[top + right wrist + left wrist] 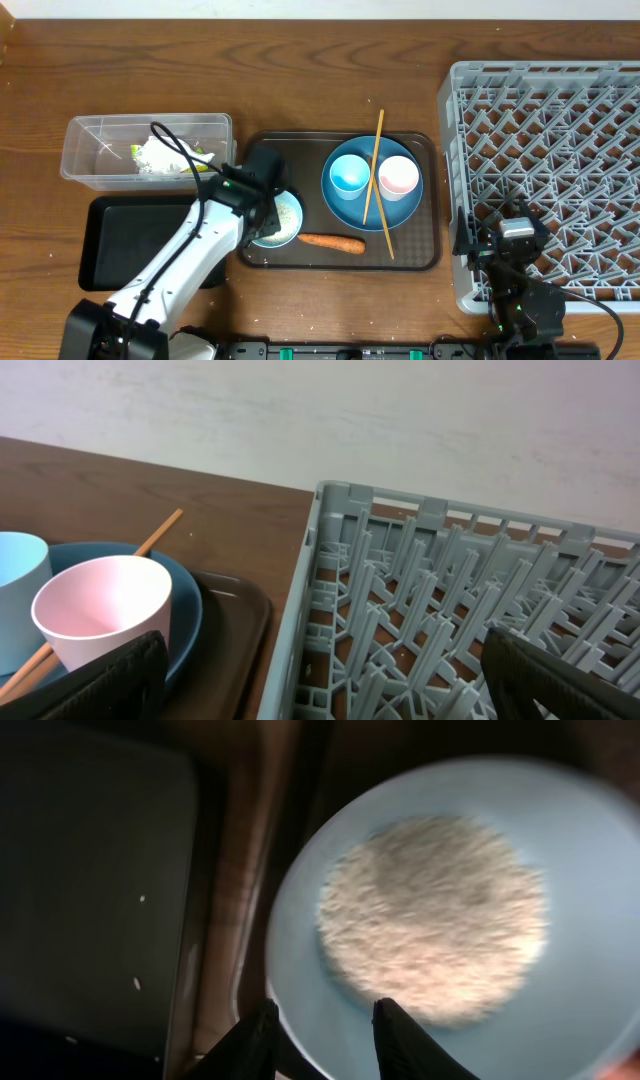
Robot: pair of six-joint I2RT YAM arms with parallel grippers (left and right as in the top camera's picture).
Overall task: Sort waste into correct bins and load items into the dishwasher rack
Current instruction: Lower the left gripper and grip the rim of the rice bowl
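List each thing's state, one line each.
Clear tub, holds the wrapper.
Black tray, a few grains.
Bowl, upright, holding rice.
Carrot, lying on the brown tray.
Light blue cup, upright on the plate.
White-pink cup, upright on the plate.
Chopsticks, lying across the plate.
Rack, empty.
Left gripper, open around the bowl's rim.
Right gripper, open, empty.

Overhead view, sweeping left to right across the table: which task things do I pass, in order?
clear tub → pale blue bowl → light blue cup → white-pink cup → dishwasher rack

Blurry pale blue bowl (590,860), rim off-frame.
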